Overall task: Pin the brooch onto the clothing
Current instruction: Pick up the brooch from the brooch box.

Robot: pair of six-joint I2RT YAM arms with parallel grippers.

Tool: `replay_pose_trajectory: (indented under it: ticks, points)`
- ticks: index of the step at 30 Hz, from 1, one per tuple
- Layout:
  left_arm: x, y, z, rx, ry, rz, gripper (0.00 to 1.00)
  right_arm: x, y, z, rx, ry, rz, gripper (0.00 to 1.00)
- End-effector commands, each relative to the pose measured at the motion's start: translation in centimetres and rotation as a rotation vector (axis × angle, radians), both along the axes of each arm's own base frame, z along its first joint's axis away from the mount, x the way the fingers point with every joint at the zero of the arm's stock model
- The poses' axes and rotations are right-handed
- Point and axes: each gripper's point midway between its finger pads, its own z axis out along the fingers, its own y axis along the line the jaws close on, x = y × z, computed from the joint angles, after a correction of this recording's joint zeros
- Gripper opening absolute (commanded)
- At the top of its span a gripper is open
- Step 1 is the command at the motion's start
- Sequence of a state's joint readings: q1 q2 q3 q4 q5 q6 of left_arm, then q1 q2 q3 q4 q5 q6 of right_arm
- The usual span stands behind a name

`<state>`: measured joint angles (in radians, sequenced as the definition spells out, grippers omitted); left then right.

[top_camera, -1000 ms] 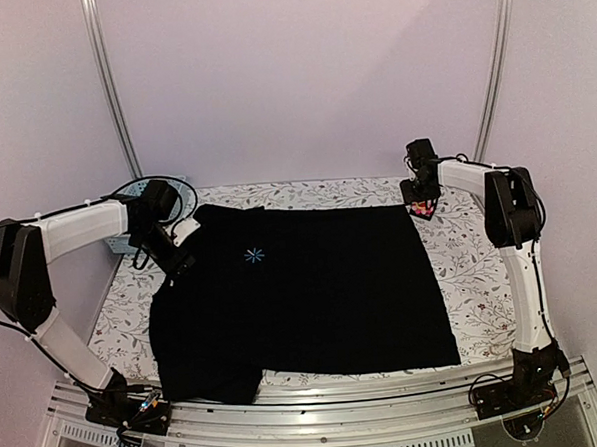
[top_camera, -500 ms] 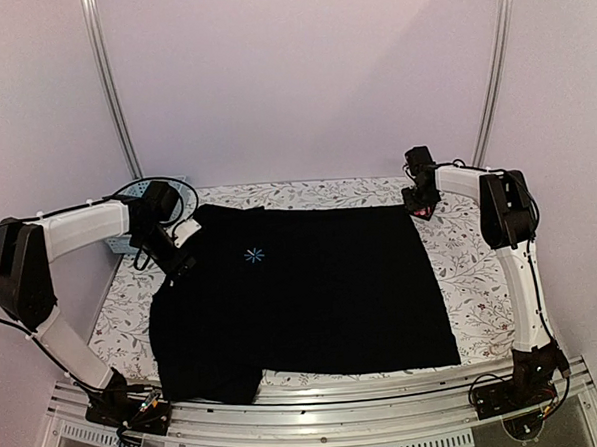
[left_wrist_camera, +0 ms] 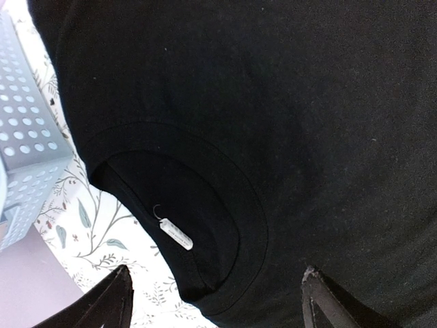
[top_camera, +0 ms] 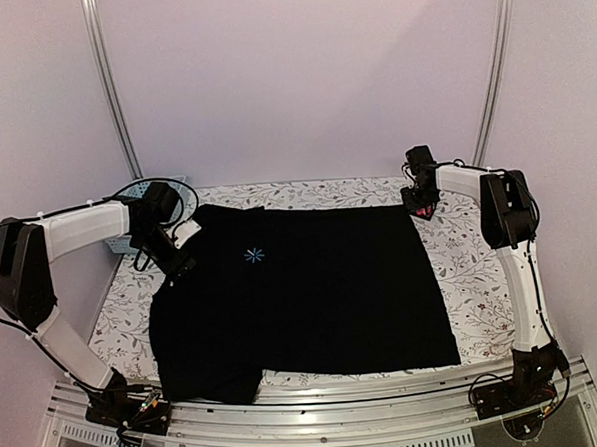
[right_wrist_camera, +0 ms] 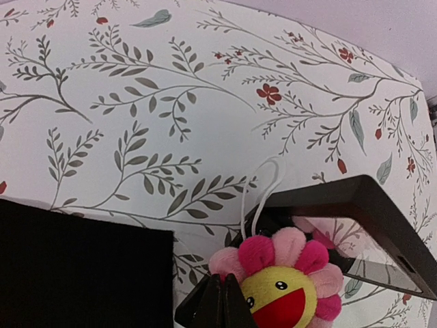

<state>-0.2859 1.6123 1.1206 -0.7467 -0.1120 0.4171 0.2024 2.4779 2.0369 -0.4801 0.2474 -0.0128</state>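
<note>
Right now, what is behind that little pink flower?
Behind the brooch stands a black angular stand, with a white loop showing above the petals, on the flowered tablecloth. The brooch covers the stand's lower part and where the loop is fastened.

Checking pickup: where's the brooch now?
Right wrist view: the brooch lies at the table's far right, against the black stand, off the black shirt's corner, beside the right gripper.

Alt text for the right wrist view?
Pink-petalled flower brooch with a yellow smiling face at bottom centre, the right tool shut at its left edge. A black stand behind it, black shirt corner lower left, floral tablecloth beneath.
</note>
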Motion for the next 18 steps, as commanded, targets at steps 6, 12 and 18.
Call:
replay_pose_trajectory:
  ticks: [6, 12, 18]
  points:
    - [-0.6, -0.2, -0.8, -0.002, 0.036, -0.004, 0.85, -1.6, 0.7, 0.9, 0.066, 0.056, 0.038, 0.00]
    - [-0.6, -0.2, -0.4, -0.004, 0.027, -0.005, 0.85, -1.5, 1.5, 6.2, 0.145, -0.047, 0.037, 0.00]
    - [-0.7, -0.2, -0.2, -0.003, 0.021, -0.009, 0.85, -2.2, 1.2, 8.2, 0.141, -0.076, 0.036, 0.00]
